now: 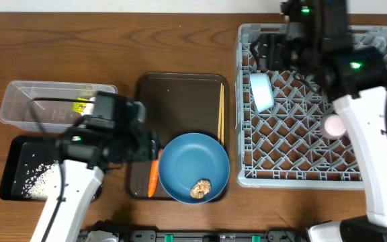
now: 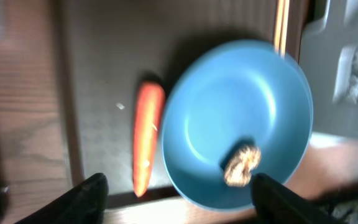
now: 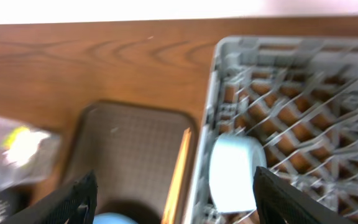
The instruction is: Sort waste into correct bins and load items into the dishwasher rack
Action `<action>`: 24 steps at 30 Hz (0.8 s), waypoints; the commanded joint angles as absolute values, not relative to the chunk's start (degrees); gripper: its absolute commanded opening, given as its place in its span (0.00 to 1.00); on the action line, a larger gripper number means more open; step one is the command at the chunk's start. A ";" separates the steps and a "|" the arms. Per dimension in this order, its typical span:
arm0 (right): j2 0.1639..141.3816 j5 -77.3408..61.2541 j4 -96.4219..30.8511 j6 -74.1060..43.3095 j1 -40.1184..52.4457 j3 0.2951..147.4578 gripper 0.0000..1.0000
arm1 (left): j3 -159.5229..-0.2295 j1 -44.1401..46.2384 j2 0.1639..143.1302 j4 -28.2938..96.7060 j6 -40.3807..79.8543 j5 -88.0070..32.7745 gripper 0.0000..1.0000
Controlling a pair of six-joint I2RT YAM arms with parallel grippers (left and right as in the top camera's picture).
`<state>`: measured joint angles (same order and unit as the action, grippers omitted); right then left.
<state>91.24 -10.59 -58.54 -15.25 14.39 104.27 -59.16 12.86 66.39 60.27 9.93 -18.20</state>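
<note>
plate [image 1: 185, 161]: plain blue
carrot [image 1: 153, 179]: orange
lump [image 1: 200, 189]: mottled brown and tan
rack [image 1: 301, 178]: grey, open lattice floor
blue cup [image 1: 261, 92]: pale blue
pink cup [image 1: 332, 126]: soft pink
chopsticks [image 1: 221, 107]: light wood
serving tray [image 1: 180, 91]: dark brown, faintly speckled
tub [image 1: 19, 101]: clear
wrapper [image 1: 81, 105]: yellow-green
black tray [image 1: 17, 156]: black
rice [image 1: 37, 183]: white
table [image 1: 113, 33]: brown wood grain
</note>
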 commanded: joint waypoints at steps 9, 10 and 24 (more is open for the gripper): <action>90.13 -19.68 -64.01 -12.99 11.22 104.77 0.78 | -53.45 25.47 77.89 57.12 14.48 -5.34 0.67; 90.13 -19.68 -64.16 -12.99 11.22 104.77 0.79 | -53.39 25.41 79.35 56.62 14.46 -4.10 0.67; 90.13 -18.85 -65.65 -11.49 11.22 104.71 0.80 | -52.75 25.34 91.72 46.92 14.44 -6.37 0.36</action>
